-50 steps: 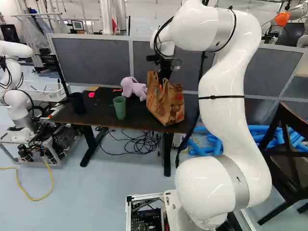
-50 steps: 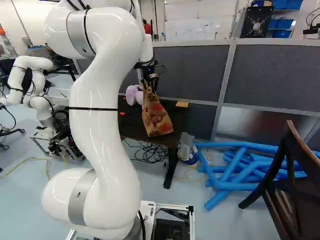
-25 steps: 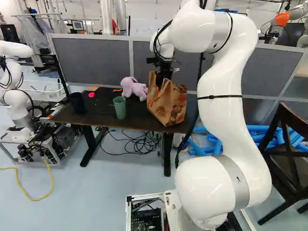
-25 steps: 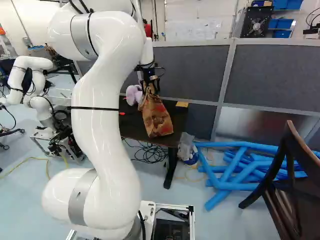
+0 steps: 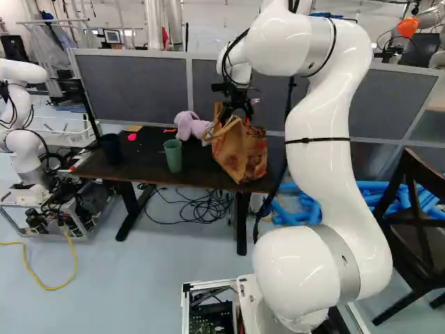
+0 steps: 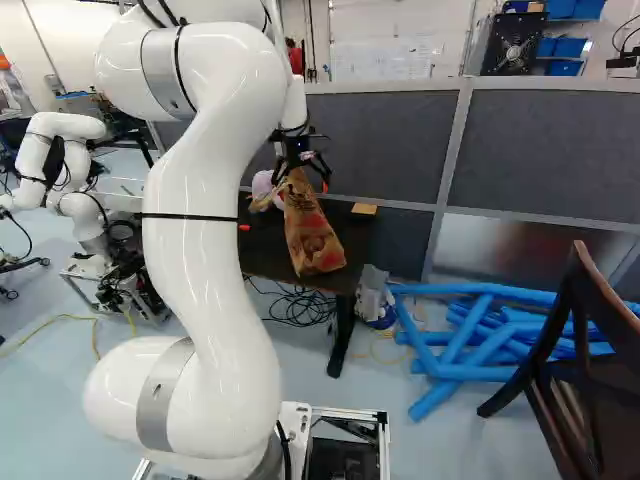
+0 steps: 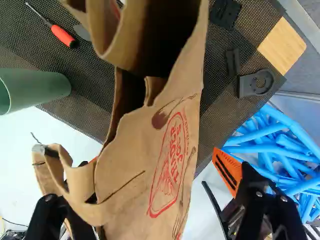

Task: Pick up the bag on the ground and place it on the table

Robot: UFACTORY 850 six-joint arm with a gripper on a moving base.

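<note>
The brown paper bag stands on the dark table near its right end. Over its top is my gripper, pointing down. Seen from the wrist, the gripper is open, with its fingers spread wide to either side of the bag. One orange pad shows beside the bag, apart from it. A loose paper handle loops over the other finger and partly hides it; whether they touch I cannot tell.
A purple plush toy, a green cup and a black cup share the table, with a red screwdriver. Blue tubes and a dark chair are on the right. Another robot stands left.
The gripper has opened and its fingers have spread apart. The bag's top and handles have loosened and widened towards the plush toy. The bag still stands on the table; the base has not moved.
</note>
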